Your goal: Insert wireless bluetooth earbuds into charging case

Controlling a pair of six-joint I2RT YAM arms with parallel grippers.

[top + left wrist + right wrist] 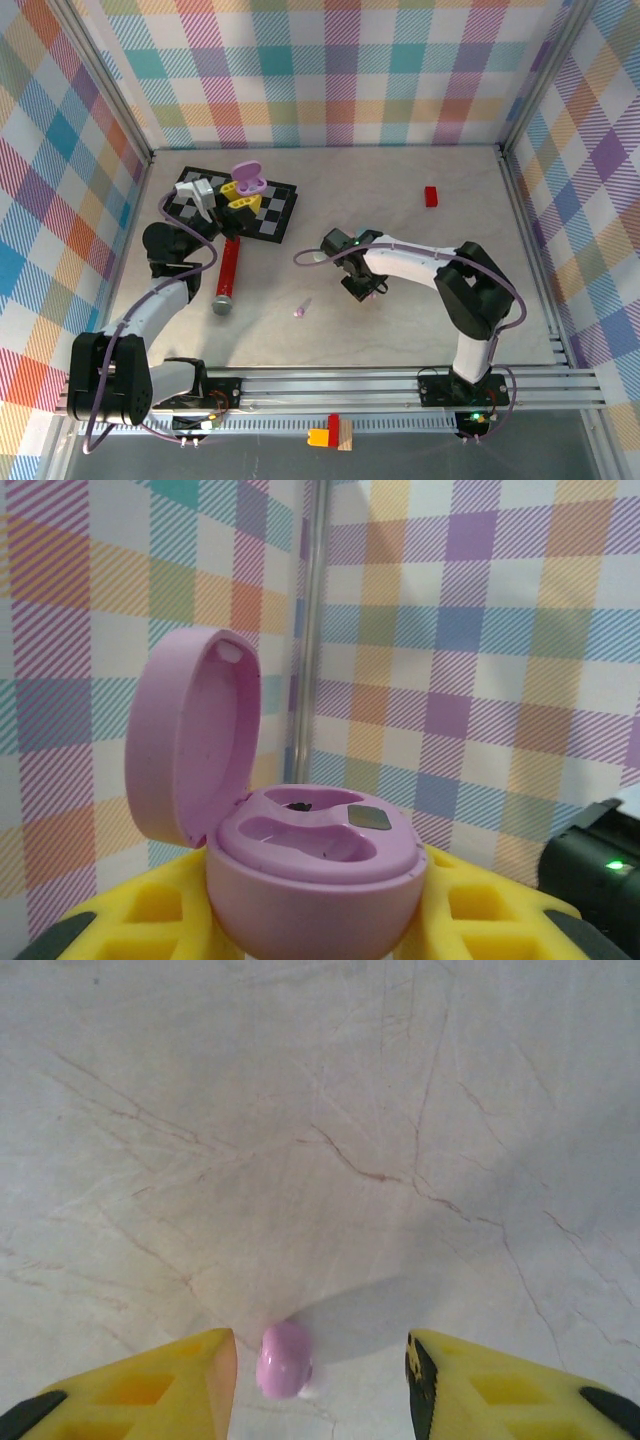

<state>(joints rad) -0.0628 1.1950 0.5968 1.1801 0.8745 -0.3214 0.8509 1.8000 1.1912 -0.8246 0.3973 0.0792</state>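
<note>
My left gripper [236,192] is shut on the pink charging case [248,178], holding it above the checkered board. In the left wrist view the case [300,895] sits upright between the yellow fingers [480,910]. Its lid [190,740] stands open and both sockets [300,835] are empty. My right gripper [363,288] hangs low over the table's middle, open. A pink earbud [284,1360] lies on the table between its yellow fingertips [180,1385], close to the left one and apart from it. A second, purple earbud [302,309] lies on the table left of that gripper.
A black-and-white checkered board [270,212] lies at the back left, with a red cylinder [228,278] leaning off its front edge. A small red brick [431,196] rests at the back right. Coloured bricks [331,434] sit below the front rail. Plaid walls enclose the table.
</note>
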